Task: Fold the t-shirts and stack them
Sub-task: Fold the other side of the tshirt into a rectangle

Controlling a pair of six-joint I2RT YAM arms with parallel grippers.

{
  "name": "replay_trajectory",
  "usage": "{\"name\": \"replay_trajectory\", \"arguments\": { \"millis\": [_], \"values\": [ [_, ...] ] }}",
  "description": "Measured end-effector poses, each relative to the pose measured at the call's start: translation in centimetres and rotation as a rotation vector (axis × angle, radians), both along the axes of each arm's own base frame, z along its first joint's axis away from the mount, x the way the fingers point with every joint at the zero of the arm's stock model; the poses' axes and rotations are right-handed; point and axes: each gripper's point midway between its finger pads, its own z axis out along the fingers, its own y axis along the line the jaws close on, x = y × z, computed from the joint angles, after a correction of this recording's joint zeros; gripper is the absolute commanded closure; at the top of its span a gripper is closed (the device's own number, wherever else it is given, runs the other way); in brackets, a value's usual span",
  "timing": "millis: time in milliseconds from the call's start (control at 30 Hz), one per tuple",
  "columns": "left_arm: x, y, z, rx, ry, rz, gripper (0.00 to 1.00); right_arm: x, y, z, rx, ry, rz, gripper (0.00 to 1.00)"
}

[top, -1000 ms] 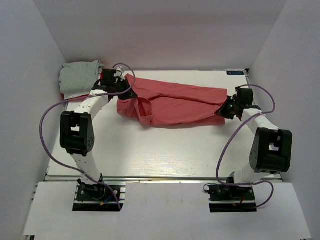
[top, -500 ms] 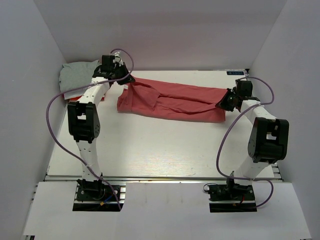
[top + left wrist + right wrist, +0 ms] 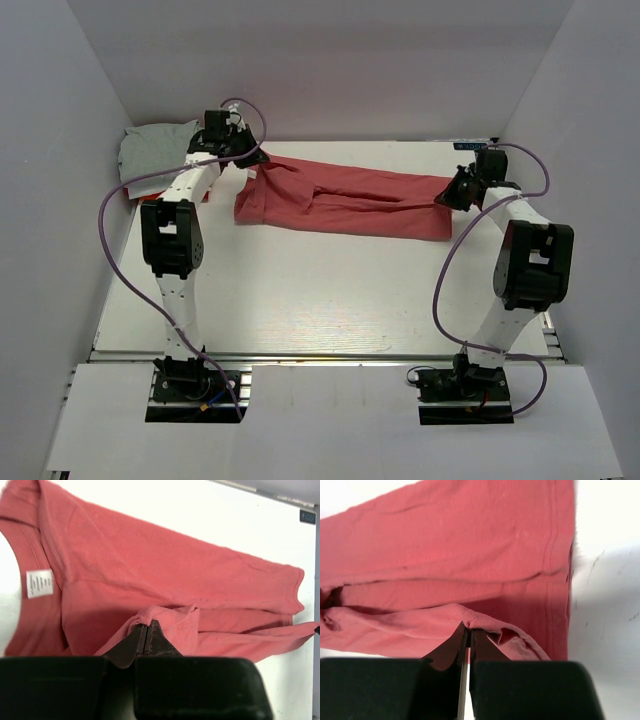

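Observation:
The salmon-pink t-shirt [image 3: 340, 203] lies stretched across the back of the table, folded lengthwise. My left gripper [image 3: 253, 160] is shut on a pinch of its cloth at the left end, near the neck; in the left wrist view [image 3: 146, 623] the fold sits in the tips, with the white neck label [image 3: 39, 583] at left. My right gripper [image 3: 452, 193] is shut on the hem end at the right; in the right wrist view [image 3: 466, 625] the cloth [image 3: 470, 555] bunches over the tips. A folded light grey t-shirt [image 3: 152, 152] lies at the back left on top of a bright red one [image 3: 131, 193].
The white table [image 3: 320, 290] is walled by white panels at the back and both sides. The grey and red stack sits in the back left corner beside my left arm. A small dark label [image 3: 470, 146] is at the back right edge.
Both grippers have moved toward the back wall with the pink shirt, folding its front part over. The bunched folds at its left end have smoothed out.

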Motion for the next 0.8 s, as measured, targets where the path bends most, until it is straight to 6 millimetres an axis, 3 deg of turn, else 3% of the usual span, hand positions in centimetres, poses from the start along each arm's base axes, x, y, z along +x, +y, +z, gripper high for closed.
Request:
{"name": "replay_trajectory", "arguments": {
  "millis": [267, 467, 500, 533, 567, 600, 633, 733, 800],
  "values": [
    [3.1, 0.7, 0.3, -0.003, -0.071, 0.023, 1.00, 1.3, -0.6, -1.3, 0.006, 0.027, -0.008, 1.00],
    [5.1, 0.5, -2.4, -0.020, -0.082, 0.021, 1.00, 2.5, -0.8, -2.3, 0.019, 0.045, -0.006, 1.00],
    [5.6, 0.4, -3.1, -0.022, -0.080, 0.024, 1.00, 2.8, -0.8, -2.5, 0.019, 0.048, -0.007, 0.92],
    [6.1, 0.4, -3.9, -0.021, -0.074, 0.029, 1.00, 3.1, -0.9, -2.8, 0.020, 0.050, -0.010, 0.76],
    [6.3, 0.5, -4.6, -0.020, -0.067, 0.035, 0.81, 3.4, -1.0, -3.0, 0.019, 0.054, -0.013, 0.24],
    [6.8, 0.5, -5.6, -0.016, -0.059, 0.040, 0.51, 3.6, -1.1, -3.2, 0.019, 0.056, -0.021, 0.10],
    [6.9, 0.6, -6.3, -0.012, -0.051, 0.047, 0.04, 3.9, -1.3, -3.4, 0.012, 0.058, -0.024, 0.10],
    [6.9, 0.9, -7.7, -0.003, -0.028, 0.067, 0.00, 4.5, -1.6, -3.1, -0.001, 0.045, -0.023, 0.10],
    [7.2, 1.0, -7.4, -0.002, -0.043, 0.074, 0.00, 5.2, -1.8, -2.2, -0.013, 0.020, -0.015, 0.10]
  ]
}}
